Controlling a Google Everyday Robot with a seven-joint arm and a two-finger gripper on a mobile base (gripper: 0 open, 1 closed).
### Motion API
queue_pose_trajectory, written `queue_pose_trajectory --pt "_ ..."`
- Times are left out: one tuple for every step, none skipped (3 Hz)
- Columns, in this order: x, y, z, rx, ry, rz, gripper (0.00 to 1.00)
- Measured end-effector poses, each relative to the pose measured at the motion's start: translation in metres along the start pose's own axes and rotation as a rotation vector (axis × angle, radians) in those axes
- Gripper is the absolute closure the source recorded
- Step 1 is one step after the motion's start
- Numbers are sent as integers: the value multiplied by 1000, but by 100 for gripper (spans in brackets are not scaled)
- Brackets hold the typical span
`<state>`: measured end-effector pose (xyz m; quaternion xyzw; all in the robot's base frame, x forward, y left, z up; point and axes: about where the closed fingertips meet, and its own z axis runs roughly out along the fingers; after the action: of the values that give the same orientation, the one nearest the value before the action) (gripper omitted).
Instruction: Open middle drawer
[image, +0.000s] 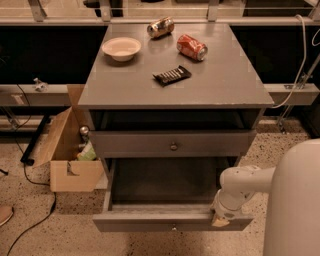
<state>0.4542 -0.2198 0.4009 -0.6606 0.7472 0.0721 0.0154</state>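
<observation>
Camera view shows the middle drawer (150, 222) already drawn well out of the grey cabinet (125, 90), with its dark inside open to you. Judged from that, the pull is near its end.

To your left a cardboard box (75, 175) sits on the floor just beside the cabinet, near the drawer's left side. Draw straight toward the near side so the drawer does not swing that way.

The contact sits far off centre, so the drawer may twist on its runners. Pull slowly and evenly, and stop if the left end lags behind the right. The small knob (173, 228) at the middle of the front is untouched. The closed drawer (130, 145) above needs nothing from you. A bowl (121, 48), a candy bar (172, 75) and two cans (191, 47) lie on the top, so avoid any jerk that shakes them.

On the right, the gripper (220, 220) rests on the top edge of the drawer front, near its right end. You cannot tell whether it is spread or pressed together. Almost the whole drawer front stretches away to the left of it, and the drawer's inside lies just beyond it on the far side.
</observation>
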Motion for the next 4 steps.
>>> queue_pose_trajectory --pt "0 0 0 0 0 0 62" --pt "0 0 0 0 0 0 39" --pt "-1 -1 -3 -2 -8 -13 15" --pt "3 -3 -27 23 -31 -17 0"
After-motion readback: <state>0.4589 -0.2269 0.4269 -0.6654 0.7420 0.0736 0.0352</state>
